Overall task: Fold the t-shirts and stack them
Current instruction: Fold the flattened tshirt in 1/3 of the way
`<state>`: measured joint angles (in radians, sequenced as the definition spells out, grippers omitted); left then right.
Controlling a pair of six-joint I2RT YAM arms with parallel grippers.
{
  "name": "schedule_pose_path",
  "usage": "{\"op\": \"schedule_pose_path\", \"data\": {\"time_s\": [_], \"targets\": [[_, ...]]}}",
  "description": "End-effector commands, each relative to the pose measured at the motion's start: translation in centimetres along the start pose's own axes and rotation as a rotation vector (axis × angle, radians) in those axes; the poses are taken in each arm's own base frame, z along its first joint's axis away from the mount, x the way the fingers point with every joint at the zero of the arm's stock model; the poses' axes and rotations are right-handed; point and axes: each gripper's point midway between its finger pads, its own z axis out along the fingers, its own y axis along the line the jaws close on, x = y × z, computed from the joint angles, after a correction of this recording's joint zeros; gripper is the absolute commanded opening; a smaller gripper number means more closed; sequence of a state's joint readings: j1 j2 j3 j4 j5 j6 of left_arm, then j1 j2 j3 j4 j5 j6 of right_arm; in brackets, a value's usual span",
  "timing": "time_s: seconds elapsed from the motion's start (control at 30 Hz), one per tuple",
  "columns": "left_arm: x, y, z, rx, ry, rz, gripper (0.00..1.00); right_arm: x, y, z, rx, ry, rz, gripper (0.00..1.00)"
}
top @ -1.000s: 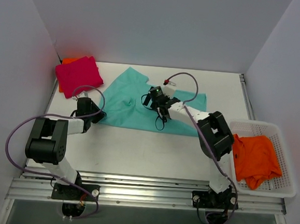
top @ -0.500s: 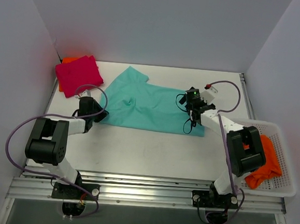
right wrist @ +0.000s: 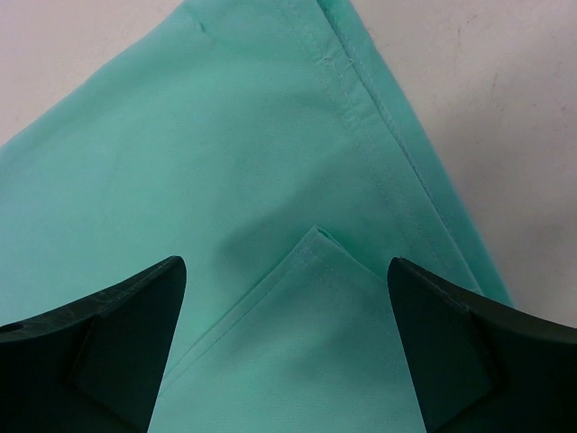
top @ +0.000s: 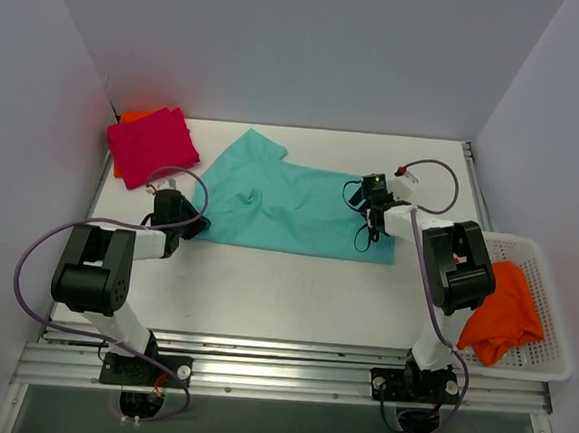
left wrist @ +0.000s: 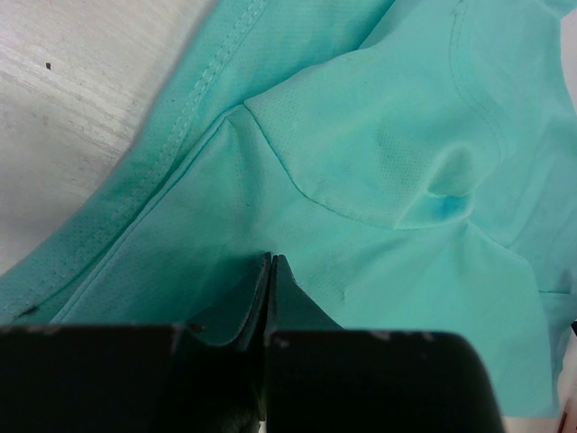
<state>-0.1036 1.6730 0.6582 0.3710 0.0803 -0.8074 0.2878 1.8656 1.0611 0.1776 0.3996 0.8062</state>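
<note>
The teal t-shirt [top: 280, 206] lies spread out across the middle of the table. My left gripper [top: 193, 225] is at its lower left corner. In the left wrist view the gripper [left wrist: 271, 259] is shut, with teal cloth [left wrist: 379, 153] at its tips. My right gripper [top: 374, 198] is over the shirt's right end. In the right wrist view it [right wrist: 287, 263] is open, with a folded-over corner of the hem [right wrist: 315, 271] lying between its fingers. A folded magenta t-shirt [top: 153, 142] lies on an orange one [top: 130, 118] at the back left.
A white basket [top: 548, 372] stands at the right edge of the table with a crumpled orange t-shirt [top: 503, 314] in it. White walls close the table in on the left, back and right. A metal rail runs along the near edge.
My right gripper has moved from the middle of the teal t-shirt to its right end. The shirt lies about as flat there as before. The left gripper has stayed put.
</note>
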Motion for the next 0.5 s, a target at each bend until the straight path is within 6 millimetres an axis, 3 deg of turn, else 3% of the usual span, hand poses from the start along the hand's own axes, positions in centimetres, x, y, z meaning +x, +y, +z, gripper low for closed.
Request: {"op": "schedule_pose_path", "data": {"time_s": [0.0,0.07,0.17,0.27,0.3,0.37,0.47], "targets": [[-0.94,-1.21,0.45,0.048,-0.031,0.012,0.02,-1.06,1.2,0.28,-0.023,-0.026,0.009,0.89],[-0.81,-1.18,0.62,0.049,-0.028,0.013,0.02,-0.92,1.09,0.44,-0.022,-0.024,0.006,0.87],[-0.75,-1.08,0.8,0.047,-0.024,0.013,0.02,-0.75,1.11,0.56,-0.025,-0.021,0.003,0.69],[-0.78,-1.06,0.8,0.047,-0.023,0.011,0.02,-0.61,1.09,0.62,-0.025,-0.016,0.001,0.35],[-0.76,-1.12,0.8,0.048,-0.022,0.013,0.02,-0.56,1.02,0.64,-0.02,-0.014,-0.001,0.18],[-0.76,-1.02,0.79,0.046,-0.022,0.012,0.02,-0.45,0.79,0.71,-0.013,-0.011,-0.004,0.05],[-0.67,-1.02,0.82,0.045,-0.02,0.013,0.02,-0.51,0.39,0.79,-0.004,-0.01,-0.006,0.0]]}}
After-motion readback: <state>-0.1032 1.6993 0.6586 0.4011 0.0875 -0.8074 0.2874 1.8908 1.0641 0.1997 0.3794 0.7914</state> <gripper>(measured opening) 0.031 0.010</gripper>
